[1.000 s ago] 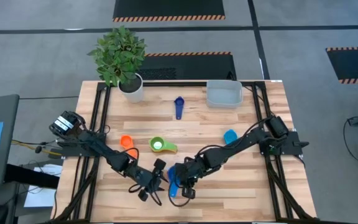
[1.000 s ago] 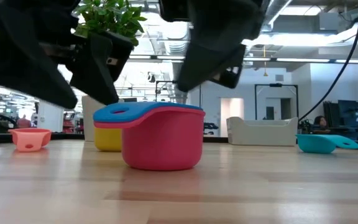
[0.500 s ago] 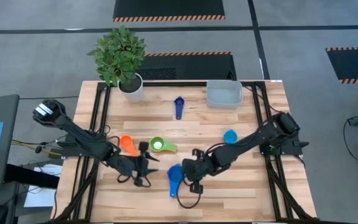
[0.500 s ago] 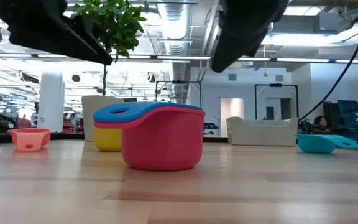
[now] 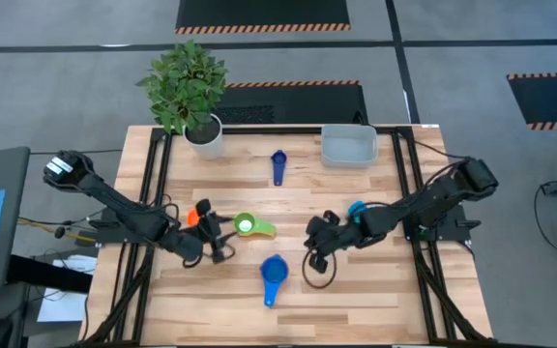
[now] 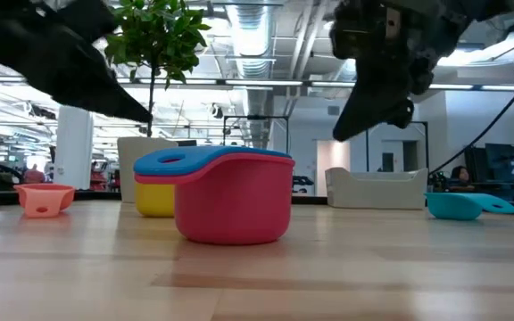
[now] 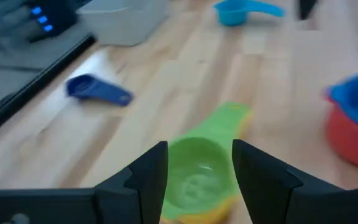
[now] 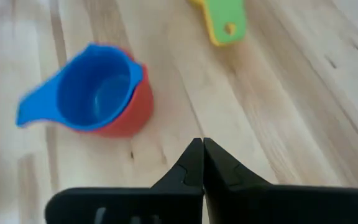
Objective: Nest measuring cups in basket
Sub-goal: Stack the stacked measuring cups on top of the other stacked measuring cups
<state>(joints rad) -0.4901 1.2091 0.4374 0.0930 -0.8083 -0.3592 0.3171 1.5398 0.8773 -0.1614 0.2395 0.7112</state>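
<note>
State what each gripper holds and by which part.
Nothing is held. The left gripper is open above the green cup; the right gripper is shut on nothing, clear of the blue cup.

Blue cup [image 5: 275,270] in red cup [image 8: 132,111]; green cup [image 5: 246,225].

The tabletop [image 5: 395,290] is pale wooden planks in a black frame. Between the left pincer [image 5: 222,241] and the right pincer [image 5: 315,249] lie the green cup nested in a yellow one [image 5: 248,226] and the blue cup nested in a red one [image 5: 274,270]. The orange cup [image 5: 196,217] sits just beside the left pincer, the light blue cup [image 5: 358,210] near the right. Well beyond both lie the dark blue cup [image 5: 278,164], the basket [image 5: 347,147] and a white plant pot [image 5: 206,137].
</note>
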